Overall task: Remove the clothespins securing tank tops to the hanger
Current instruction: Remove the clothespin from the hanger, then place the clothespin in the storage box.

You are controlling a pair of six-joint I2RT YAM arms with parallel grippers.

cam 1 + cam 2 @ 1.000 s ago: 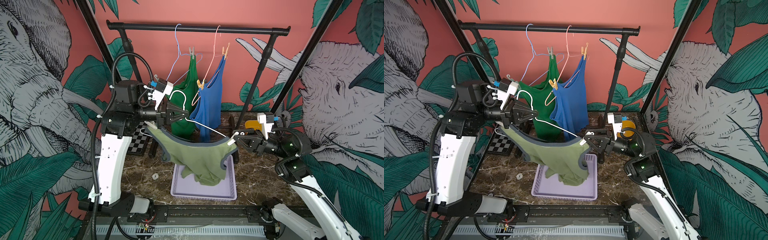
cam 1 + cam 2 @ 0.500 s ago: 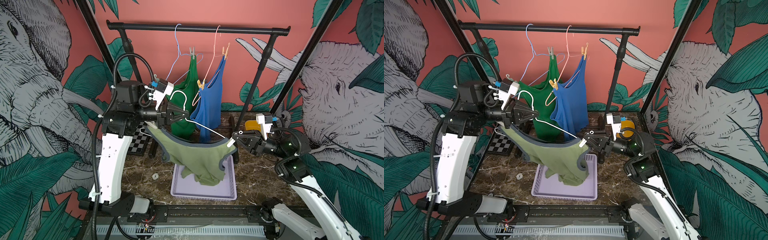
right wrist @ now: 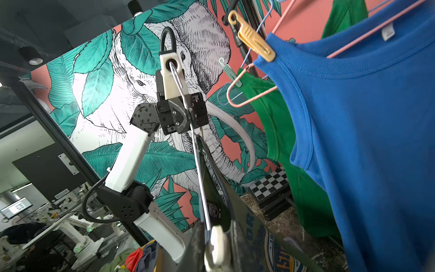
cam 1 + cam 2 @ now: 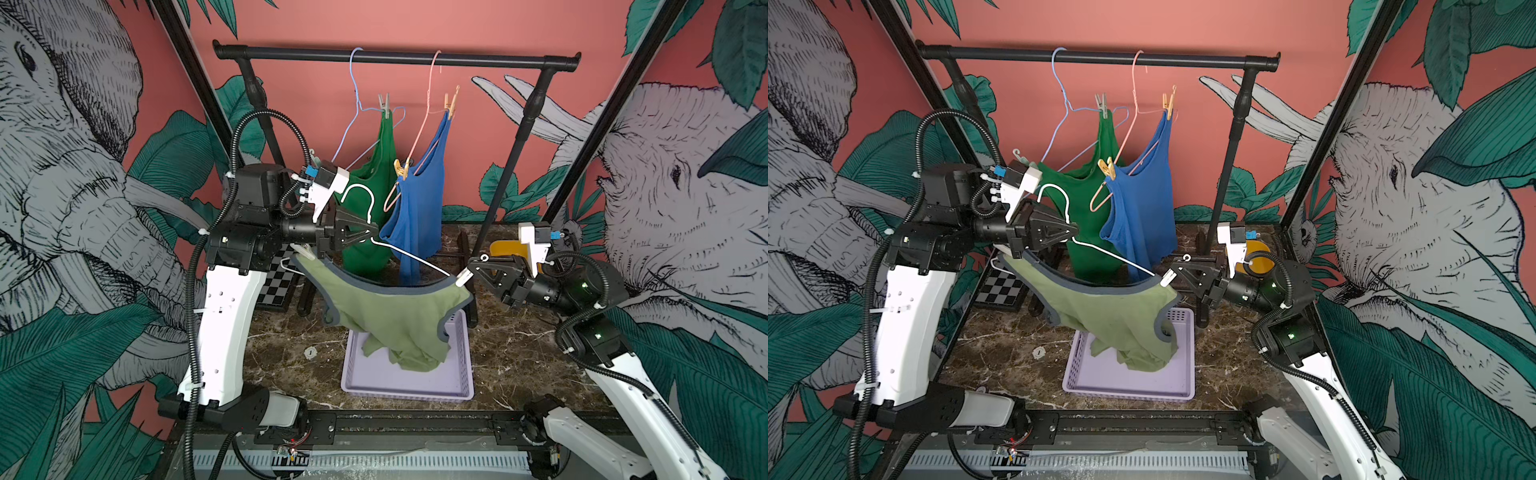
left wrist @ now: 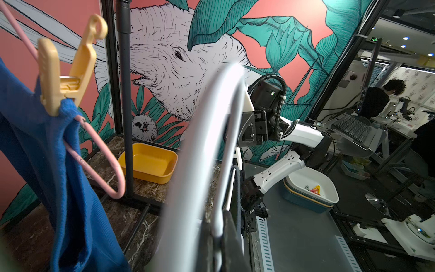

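L claw [image 4: 371,235] clamped on white hanger [image 4: 411,257] by its hook, R claw [image 4: 468,274] pinching white clothespin [image 4: 462,278] at hanger's right end on olive tank top [image 4: 395,316], hung over lilac basket [image 4: 407,395] on counter [image 4: 291,353]; risk: pin not fully sprung when pulled, so fabric drags & wire twists from L grip.

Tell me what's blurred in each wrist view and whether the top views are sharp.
Left wrist view: the white hanger is a smeared streak near the lens; the yellow clothespin is crisp. Right wrist view: the white clothespin up close is soft, the blue tank top sharp. Both top views: evenly lit, sharp.
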